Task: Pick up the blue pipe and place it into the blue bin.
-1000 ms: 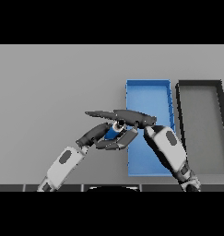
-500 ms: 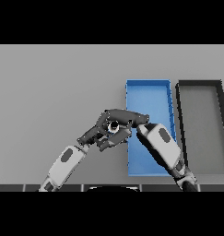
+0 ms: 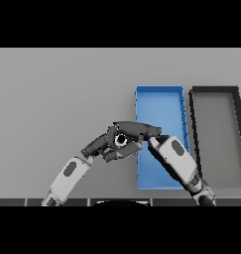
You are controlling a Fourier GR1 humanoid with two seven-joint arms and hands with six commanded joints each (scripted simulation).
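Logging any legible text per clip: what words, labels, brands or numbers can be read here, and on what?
None. No text, label, brand or number shows on the blue bin, the dark bin, the grey table, the left hand or the right hand.

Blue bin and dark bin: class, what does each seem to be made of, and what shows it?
Blue bin: probably moulded plastic, judging by its even matte blue and thin upright walls. Dark bin: likely plastic too, though painted metal is possible; it has a flat near-black rim, a grey floor and no shine.
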